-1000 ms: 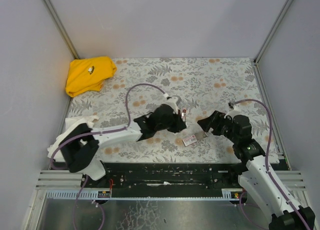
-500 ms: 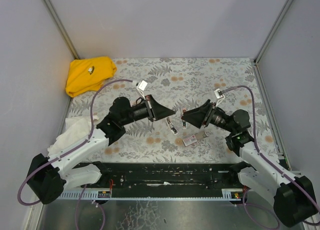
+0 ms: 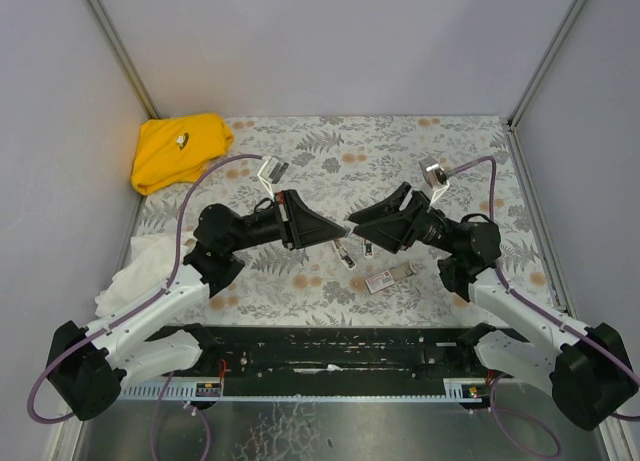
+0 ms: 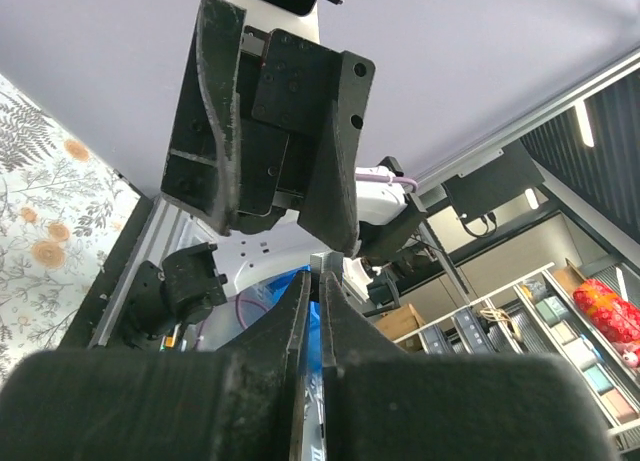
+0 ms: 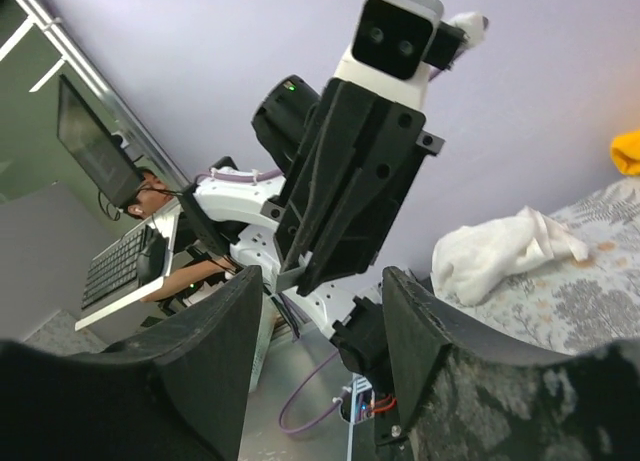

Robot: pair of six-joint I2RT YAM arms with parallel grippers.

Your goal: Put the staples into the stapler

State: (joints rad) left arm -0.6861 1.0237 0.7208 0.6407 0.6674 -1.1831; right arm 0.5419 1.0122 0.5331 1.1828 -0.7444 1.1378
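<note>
My left gripper [image 3: 337, 233] points right and is shut on a thin silvery-grey strip of staples [image 4: 331, 262] that sticks out past its fingertips [image 4: 300, 301]. My right gripper [image 3: 352, 223] points left, tip to tip with it, open and empty; in the right wrist view its pads [image 5: 225, 311] stand wide apart. The strip also shows there [image 5: 291, 277], held by the left gripper. The small pale stapler [image 3: 344, 253] lies on the table below both tips, with another small pale piece [image 3: 366, 249] beside it. The red-and-white staple box [image 3: 380, 280] lies just right of them.
A yellow cloth [image 3: 179, 149] lies at the far left corner. A white cloth [image 3: 135, 276] lies by the left arm. Grey walls close the table on three sides. The black rail [image 3: 330, 351] runs along the near edge.
The left gripper has stayed near the middle and lifted off the table. The right gripper has risen and swung left. Their tips now almost meet above the stapler.
</note>
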